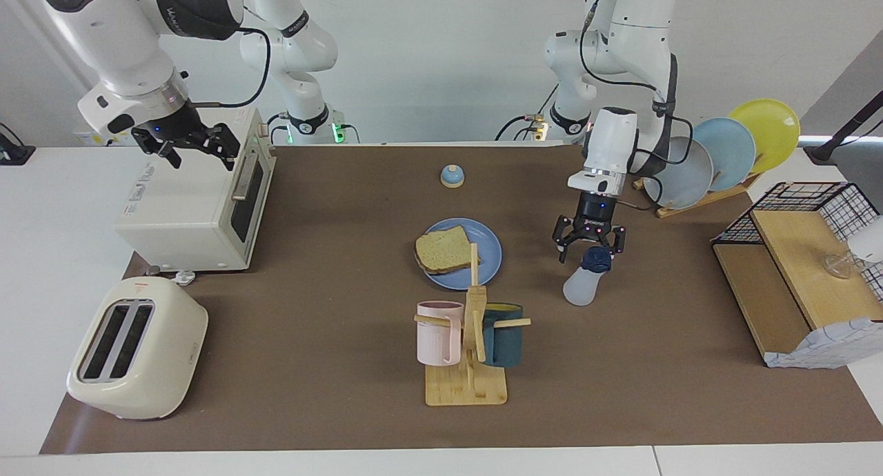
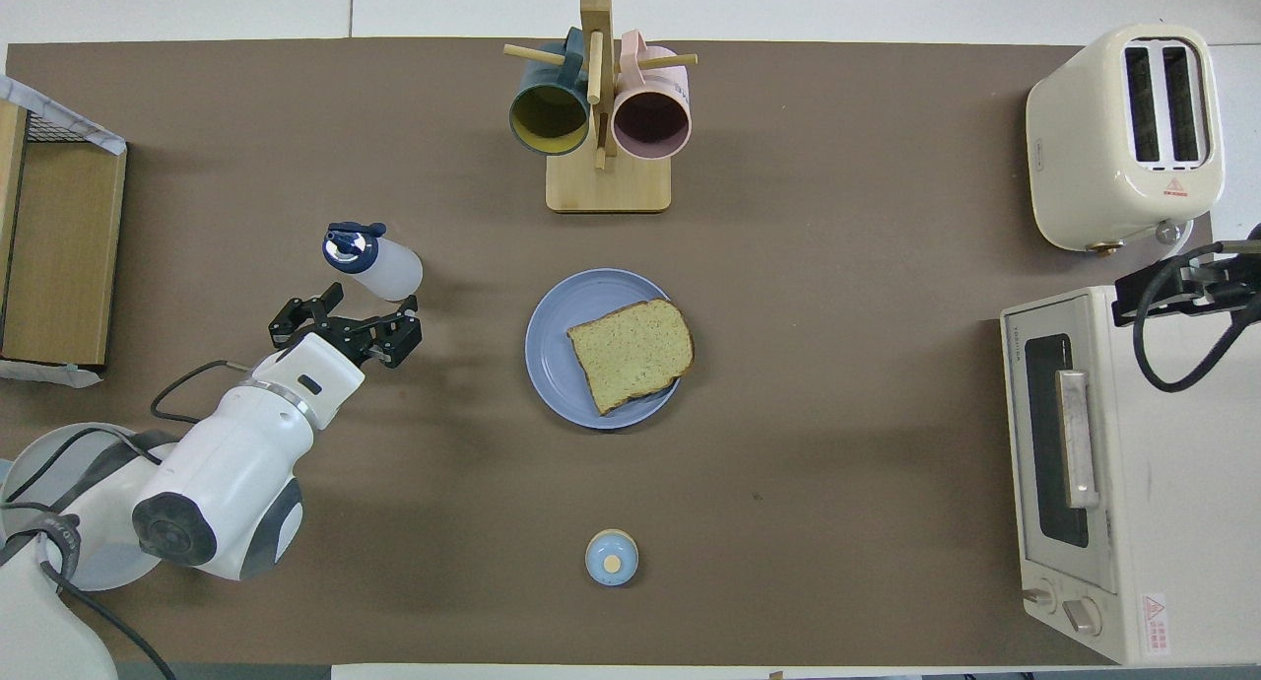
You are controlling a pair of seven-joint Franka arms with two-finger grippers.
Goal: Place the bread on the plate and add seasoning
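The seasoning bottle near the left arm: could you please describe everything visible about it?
The seasoning bottle is small, of translucent white plastic, tapering up to a dark navy cap with a loop. It stands upright on the brown mat, beside the blue plate toward the left arm's end of the table. The left claw hangs open just beside the bottle, apparently not touching it. Only the mat touches it.
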